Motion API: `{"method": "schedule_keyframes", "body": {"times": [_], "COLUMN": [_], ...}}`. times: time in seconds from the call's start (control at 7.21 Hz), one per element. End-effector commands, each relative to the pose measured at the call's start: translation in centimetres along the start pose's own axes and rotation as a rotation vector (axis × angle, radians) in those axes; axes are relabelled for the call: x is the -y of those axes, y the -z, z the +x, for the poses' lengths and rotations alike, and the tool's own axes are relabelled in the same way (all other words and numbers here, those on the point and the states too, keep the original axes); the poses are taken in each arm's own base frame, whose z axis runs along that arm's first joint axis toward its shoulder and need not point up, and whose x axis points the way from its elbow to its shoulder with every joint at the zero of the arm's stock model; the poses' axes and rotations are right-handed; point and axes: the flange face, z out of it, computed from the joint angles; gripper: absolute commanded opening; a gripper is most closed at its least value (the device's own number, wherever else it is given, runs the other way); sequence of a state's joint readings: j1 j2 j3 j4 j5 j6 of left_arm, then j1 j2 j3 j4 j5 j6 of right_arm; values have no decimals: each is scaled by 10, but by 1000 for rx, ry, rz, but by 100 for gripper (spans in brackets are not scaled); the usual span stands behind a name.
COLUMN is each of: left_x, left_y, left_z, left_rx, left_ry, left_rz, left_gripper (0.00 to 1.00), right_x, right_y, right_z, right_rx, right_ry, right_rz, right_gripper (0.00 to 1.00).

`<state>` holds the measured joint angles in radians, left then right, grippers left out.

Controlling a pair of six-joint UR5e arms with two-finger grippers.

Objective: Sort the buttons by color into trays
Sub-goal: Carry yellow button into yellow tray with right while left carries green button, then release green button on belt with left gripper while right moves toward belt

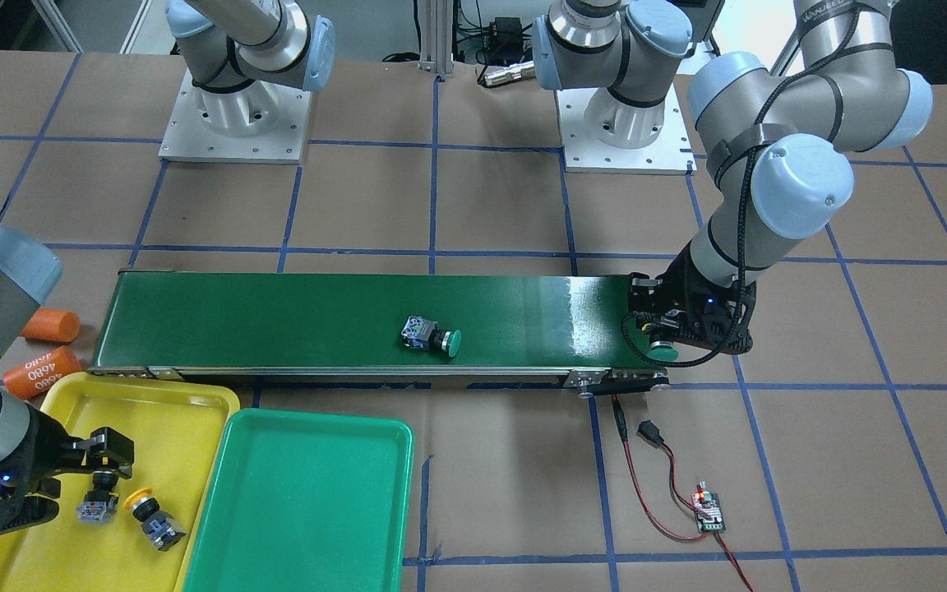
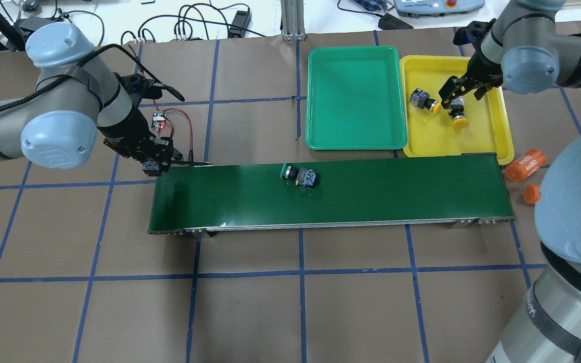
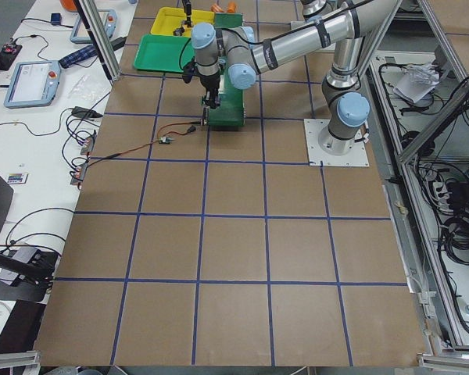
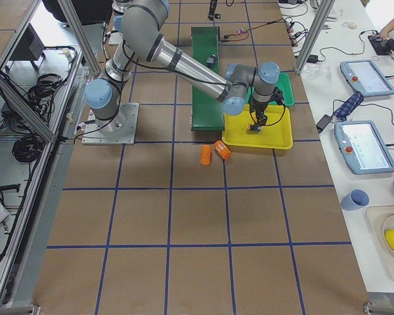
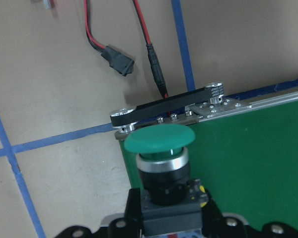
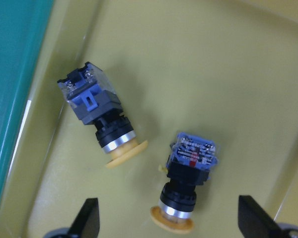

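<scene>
Green button (image 5: 159, 144) clamped in left gripper (image 5: 169, 223), cap forward, over the belt's (image 5: 248, 168) end corner. Right gripper (image 6: 169, 223) wide open, holding nothing, above yellow tray (image 6: 213, 59); both yellow buttons (image 6: 102, 124) lie loose just below its fingers. Second green button (image 1: 432, 335) mid-belt.

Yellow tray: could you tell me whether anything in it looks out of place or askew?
Nothing is misplaced in the yellow tray: both buttons there have yellow caps. They lie tipped on their sides, though, one yellow button near the green tray, the other yellow button beneath the open right pincer.
</scene>
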<state>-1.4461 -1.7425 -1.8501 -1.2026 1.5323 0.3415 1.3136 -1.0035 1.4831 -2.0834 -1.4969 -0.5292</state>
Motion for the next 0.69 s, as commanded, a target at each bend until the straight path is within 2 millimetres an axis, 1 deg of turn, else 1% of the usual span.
{"method": "schedule_keyframes", "body": {"times": [0.0, 0.14, 0.28, 0.42, 0.56], "left_x": [-14, -19, -19, -25, -31], "left_y": [-28, -36, -37, -43, -48], "left_z": [4, 5, 5, 7, 10], "left_rx": [-3, -8, -9, -14, -20], "left_ry": [-4, 1, 2, 4, 1], "left_rz": [-14, -22, -25, -39, -48], "left_gripper": [0, 0, 0, 3, 5], "right_x": [-14, -17, -34, -57, -76], "right_y": [23, 33, 36, 41, 43], "right_z": [-35, -64, -89, -119, -160], "right_rx": [47, 49, 61, 71, 70], "right_ry": [24, 50, 69, 89, 68], "right_rz": [-64, -71, -92, -103, -119], "right_gripper": [100, 100, 100, 100, 100]}}
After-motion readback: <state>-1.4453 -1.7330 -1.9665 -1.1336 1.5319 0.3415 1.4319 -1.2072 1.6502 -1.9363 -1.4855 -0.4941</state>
